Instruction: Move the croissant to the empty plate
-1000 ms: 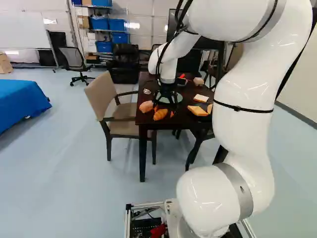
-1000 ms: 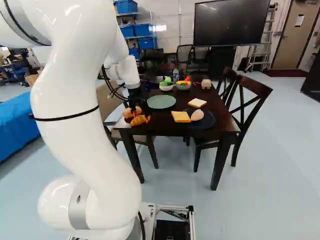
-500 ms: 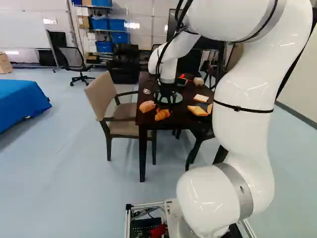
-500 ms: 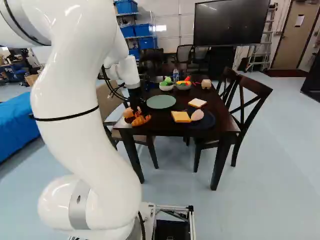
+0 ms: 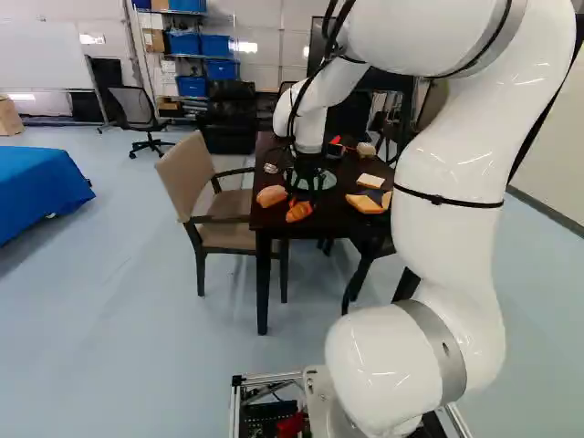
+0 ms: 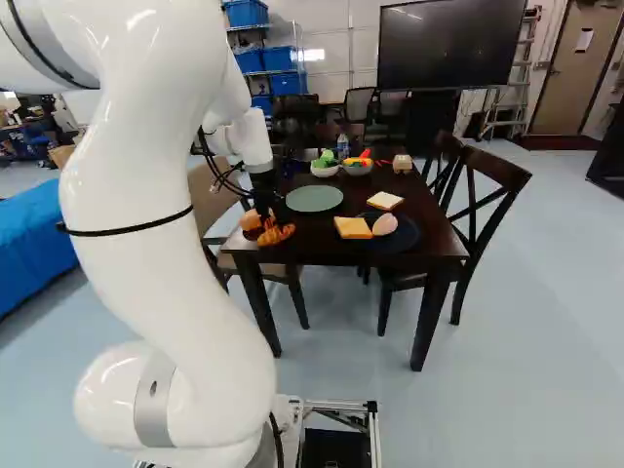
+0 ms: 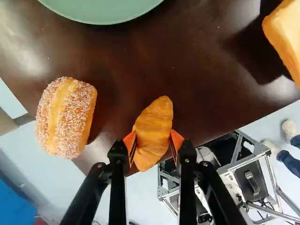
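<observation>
Our gripper looks clamped on the croissant, though pad contact is partly hidden; its slant could make it twist loose.

The table is viewed ahead and slightly downward from behind the arm, at its left and right, and from close above in the wrist view. The green plate is shared by all three, seemingly part-hidden in the left base view.
</observation>
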### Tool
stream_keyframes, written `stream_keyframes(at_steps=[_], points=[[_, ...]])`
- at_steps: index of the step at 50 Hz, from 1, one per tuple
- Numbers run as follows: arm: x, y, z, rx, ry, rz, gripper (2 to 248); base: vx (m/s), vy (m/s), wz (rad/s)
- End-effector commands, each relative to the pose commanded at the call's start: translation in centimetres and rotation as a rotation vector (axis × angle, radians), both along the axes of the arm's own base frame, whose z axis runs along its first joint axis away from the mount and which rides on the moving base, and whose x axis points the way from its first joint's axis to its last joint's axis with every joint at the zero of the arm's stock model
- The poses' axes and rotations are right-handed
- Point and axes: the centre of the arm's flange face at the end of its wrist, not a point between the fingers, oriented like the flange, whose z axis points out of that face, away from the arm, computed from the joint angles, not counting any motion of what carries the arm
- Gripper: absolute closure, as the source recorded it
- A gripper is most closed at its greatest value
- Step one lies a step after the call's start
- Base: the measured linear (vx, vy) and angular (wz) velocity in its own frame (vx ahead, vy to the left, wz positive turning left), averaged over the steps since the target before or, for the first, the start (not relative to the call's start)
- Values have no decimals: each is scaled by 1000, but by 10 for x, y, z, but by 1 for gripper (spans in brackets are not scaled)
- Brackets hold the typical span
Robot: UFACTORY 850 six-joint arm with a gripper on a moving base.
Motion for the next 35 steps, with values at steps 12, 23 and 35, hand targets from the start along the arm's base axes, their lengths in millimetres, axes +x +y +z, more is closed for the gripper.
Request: stream_keyframes(at_steps=[12,23,35], points=[[0,0,0,0,0,0,137,0,0,0],[-1,0,9,2,-17,-1,137,0,0,0],[7,-1,26,4,-42,-4,137,0,0,0]])
